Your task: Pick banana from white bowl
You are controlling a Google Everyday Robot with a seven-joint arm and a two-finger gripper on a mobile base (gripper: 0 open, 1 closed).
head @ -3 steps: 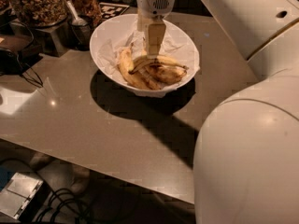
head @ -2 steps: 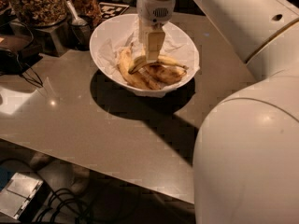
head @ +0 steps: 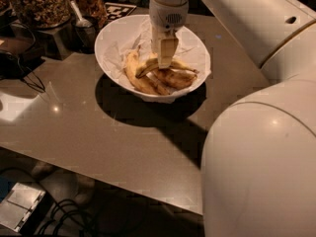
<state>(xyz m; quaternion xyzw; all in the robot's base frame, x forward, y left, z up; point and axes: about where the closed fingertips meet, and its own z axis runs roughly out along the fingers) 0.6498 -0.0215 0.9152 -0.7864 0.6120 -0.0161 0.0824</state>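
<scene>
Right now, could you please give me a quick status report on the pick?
Gripper low in white bowl, at banana. Banana lies beside two other bananas. They crowd the grasp.

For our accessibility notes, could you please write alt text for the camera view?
A robot's gripper reaches down into a white bowl lined with paper, over a few spotted bananas. The bowl sits on a brown table, with jars nearby and the robot's pale arm filling the right side.

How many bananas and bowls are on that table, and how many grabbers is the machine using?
Bananas: 3, as far as shows, all in the bowl
White bowl: 1
Gripper: 1, lowered into the bowl over the bananas
Total: 5
</scene>
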